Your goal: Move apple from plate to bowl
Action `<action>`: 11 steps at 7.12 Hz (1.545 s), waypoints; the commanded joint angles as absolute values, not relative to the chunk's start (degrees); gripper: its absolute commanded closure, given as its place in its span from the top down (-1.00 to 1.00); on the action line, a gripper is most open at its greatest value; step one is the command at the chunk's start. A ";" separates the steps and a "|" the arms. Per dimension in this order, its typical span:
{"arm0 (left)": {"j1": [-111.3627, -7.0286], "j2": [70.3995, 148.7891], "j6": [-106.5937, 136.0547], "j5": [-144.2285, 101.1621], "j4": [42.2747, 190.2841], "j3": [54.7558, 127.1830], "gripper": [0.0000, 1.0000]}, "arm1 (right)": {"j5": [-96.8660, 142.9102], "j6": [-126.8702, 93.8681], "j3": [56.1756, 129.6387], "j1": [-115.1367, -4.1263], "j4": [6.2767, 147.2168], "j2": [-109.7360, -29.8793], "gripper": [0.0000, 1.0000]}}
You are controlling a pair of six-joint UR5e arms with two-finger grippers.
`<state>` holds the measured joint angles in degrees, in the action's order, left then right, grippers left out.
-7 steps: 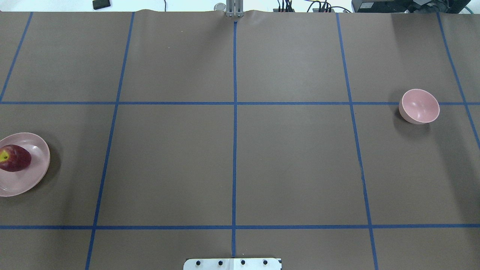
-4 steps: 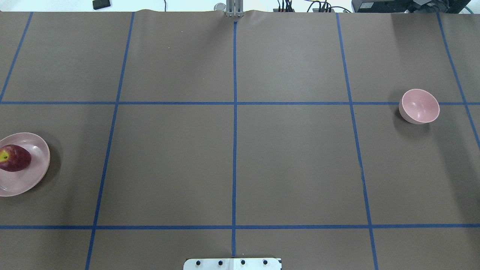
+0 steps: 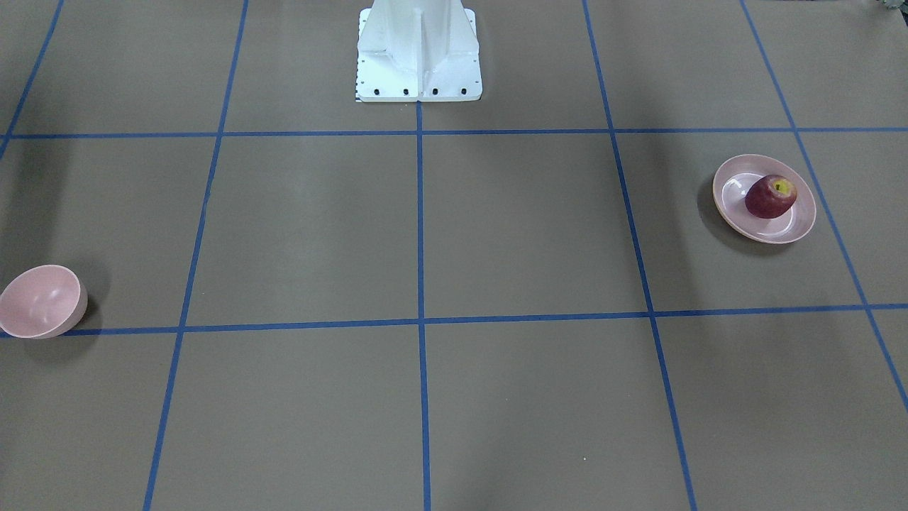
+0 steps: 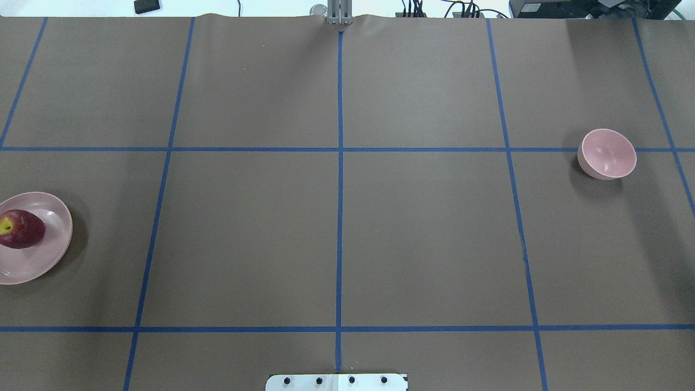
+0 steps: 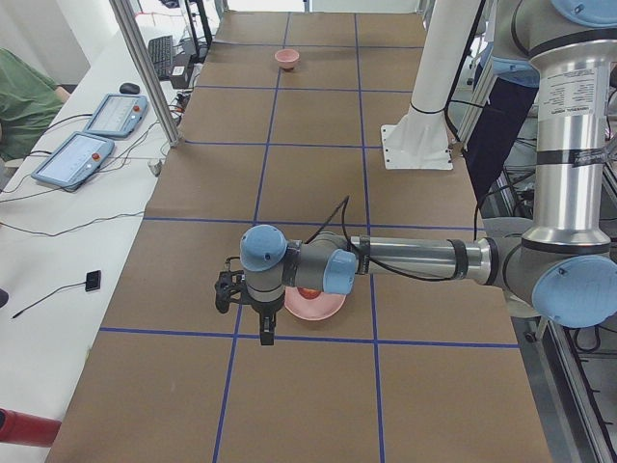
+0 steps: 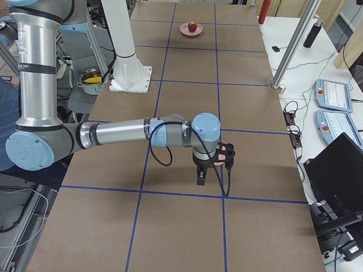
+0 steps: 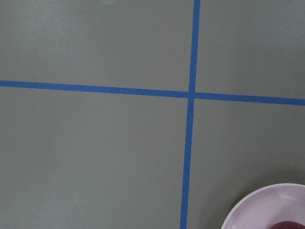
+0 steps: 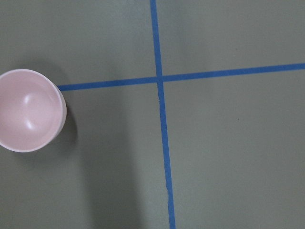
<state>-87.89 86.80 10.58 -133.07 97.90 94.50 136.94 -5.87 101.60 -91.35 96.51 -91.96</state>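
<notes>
The dark red apple [image 4: 20, 228] with a yellow stem patch lies on the wide pink plate [image 4: 51, 250] at the table's left edge; both also show in the front view, the apple [image 3: 770, 196] on the plate [image 3: 734, 213]. The pale pink bowl [image 4: 608, 153] stands empty at the far right, and also shows in the right wrist view [image 8: 28, 109]. My left gripper [image 5: 266, 333] hangs just beside the plate [image 5: 323, 309]. My right gripper [image 6: 201, 180] hangs near the bowl [image 6: 219, 156]. Both show only in the side views, and both are open.
The white robot base [image 3: 418, 57] stands at the table's near-robot edge. Blue tape lines [image 4: 339, 217] grid the brown table. Control pendants [image 5: 106, 116] and a metal post [image 5: 145, 68] stand beyond the far edge. A laptop [image 6: 334, 170] sits there too.
</notes>
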 commanded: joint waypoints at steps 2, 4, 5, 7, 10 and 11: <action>-87.80 87.63 10.11 -132.98 103.18 94.22 0.98 | 140.36 -7.64 97.93 -90.62 86.29 -91.23 1.00; -87.71 87.45 10.37 -132.98 109.37 89.86 0.98 | 140.54 -8.35 91.52 -86.42 79.74 -88.00 1.00; -87.71 87.63 10.89 -132.98 113.51 87.39 0.98 | 140.80 -8.44 89.84 -83.70 79.63 -86.33 1.00; -87.71 89.29 12.29 -133.07 112.85 87.19 0.98 | 140.54 -8.79 87.56 -77.54 79.63 -82.64 1.00; -87.71 89.47 14.68 -133.24 112.94 87.28 0.98 | 140.54 -8.88 79.91 -73.05 79.54 -77.61 1.00; -87.71 89.47 14.68 -133.24 112.94 87.36 0.98 | 140.45 -8.88 78.41 -71.82 79.54 -77.35 1.00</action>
<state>-87.71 89.44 14.58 -133.22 112.94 87.30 140.54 -8.87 80.49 -73.35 79.57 -78.04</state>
